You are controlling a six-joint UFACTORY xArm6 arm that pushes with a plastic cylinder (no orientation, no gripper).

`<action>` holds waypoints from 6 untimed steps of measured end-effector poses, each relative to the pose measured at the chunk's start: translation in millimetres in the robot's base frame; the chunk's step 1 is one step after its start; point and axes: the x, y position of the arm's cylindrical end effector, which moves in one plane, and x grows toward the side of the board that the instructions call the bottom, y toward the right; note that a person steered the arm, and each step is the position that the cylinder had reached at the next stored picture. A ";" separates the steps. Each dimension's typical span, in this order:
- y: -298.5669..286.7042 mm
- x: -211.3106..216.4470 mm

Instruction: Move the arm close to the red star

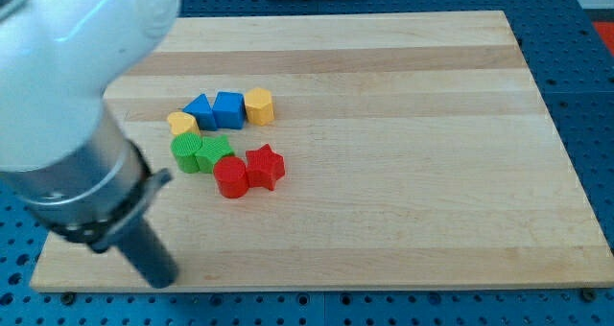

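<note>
Sitting near the tabletop's (403,221) bottom-left corner, my tip (163,280) has the red star (266,167) up and to the view's right; there's no hand, nothing held.

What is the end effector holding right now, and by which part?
Nothing: it is a bare rod. My tip rests near the board's bottom-left corner, apart from the red star and every other block.

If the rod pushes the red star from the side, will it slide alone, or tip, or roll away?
The red star looks low and flat-bottomed, so it would probably slide, not tip or roll. It appears to touch the red round block at its left, so a leftward push would likely move both. My tip is far off, near the board's bottom-left.
</note>
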 end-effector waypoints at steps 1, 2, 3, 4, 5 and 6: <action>88.3 -34.1; 191.2 -58.3; 251.6 -111.6; 233.2 -132.3; 202.9 -142.1; 171.2 -159.7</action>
